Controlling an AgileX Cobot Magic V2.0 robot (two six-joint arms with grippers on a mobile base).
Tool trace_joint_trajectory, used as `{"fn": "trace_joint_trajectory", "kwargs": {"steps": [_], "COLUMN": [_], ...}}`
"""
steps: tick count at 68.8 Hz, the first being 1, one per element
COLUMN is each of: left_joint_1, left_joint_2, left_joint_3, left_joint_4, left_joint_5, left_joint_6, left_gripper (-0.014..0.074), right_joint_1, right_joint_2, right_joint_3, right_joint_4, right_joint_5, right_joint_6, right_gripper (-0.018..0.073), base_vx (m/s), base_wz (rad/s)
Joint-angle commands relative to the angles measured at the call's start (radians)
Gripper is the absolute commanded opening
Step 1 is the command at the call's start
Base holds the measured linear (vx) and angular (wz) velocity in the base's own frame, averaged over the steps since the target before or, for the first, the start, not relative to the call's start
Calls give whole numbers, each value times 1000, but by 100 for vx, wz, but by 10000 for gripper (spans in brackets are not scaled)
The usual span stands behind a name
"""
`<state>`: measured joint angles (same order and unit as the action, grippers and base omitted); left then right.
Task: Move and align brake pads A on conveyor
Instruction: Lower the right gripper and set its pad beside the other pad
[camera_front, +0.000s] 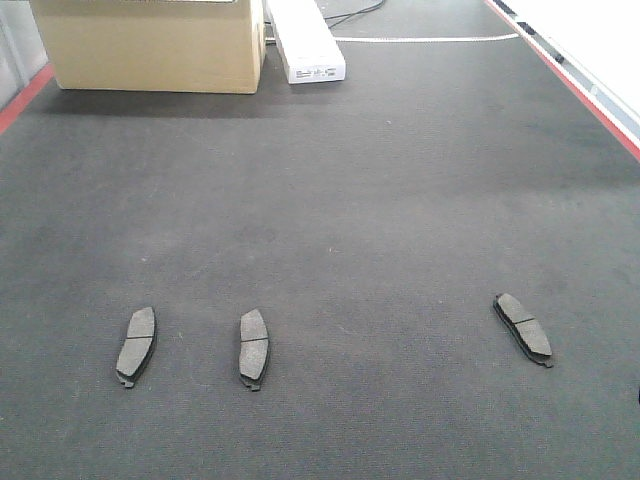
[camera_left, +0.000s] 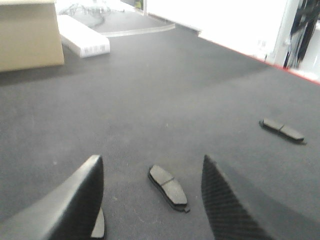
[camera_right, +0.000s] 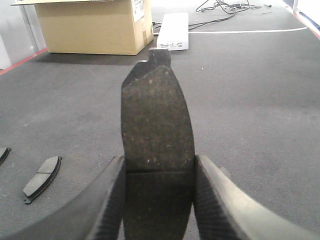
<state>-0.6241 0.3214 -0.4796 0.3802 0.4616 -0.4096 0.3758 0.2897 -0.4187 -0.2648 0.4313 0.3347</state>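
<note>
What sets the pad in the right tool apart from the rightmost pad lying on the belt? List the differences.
1. The held pad is clamped between the right tool fingers, off the conveyor; the rightmost pad lies flat on it, untouched.
2. In the right wrist view the held pad points straight ahead; the rightmost pad lies angled, unlike the two left pads.

Both share the same dark curved oblong shape with a cross groove at mid-length.

Three grooved grey-brown brake pads (camera_front: 136, 345) flat on charcoal conveyor (camera_front: 330, 210) — fourth pad (camera_right: 156, 130) held aloft, pinched at mid-length.
</note>
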Motion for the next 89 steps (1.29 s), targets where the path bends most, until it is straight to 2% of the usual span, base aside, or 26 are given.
{"fn": "trace_joint_trajectory", "kwargs": {"steps": [1,20,56,73,80,89], "left_joint_1": [-4,-4,-4,-4,-4,-4], "left_joint_2": [-28,-39,-39,-39,-39,-39], "left_joint_3": [-19,-19,-19,-19,-19,-19], "left_joint_4": [11,11,11,11,11,11], "left_joint_5": [-48,66,69,70,70,70], "left_joint_6": [3,3,3,3,3,3], "left_gripper": [407,407,407,407,407,407], "right_joint_1": [-7,-7,-7,-7,-7,-7], "right_joint_2": [8,8,55,331,485,699], "right_joint_3": [-32,-32,-32,-129,-216,-323], "right_joint_4": [-22,-22,3,37,102,234], "right_joint_5": [-100,-106,-151,-149,-130,-63], "right_joint_6": [-5,-5,3,3,3,3], "right_gripper": [-7,-7,-5,8,10,13], "base_vx": [0,0,0,0,0,0], "base_wz": [0,0,0,0,0,0]}}
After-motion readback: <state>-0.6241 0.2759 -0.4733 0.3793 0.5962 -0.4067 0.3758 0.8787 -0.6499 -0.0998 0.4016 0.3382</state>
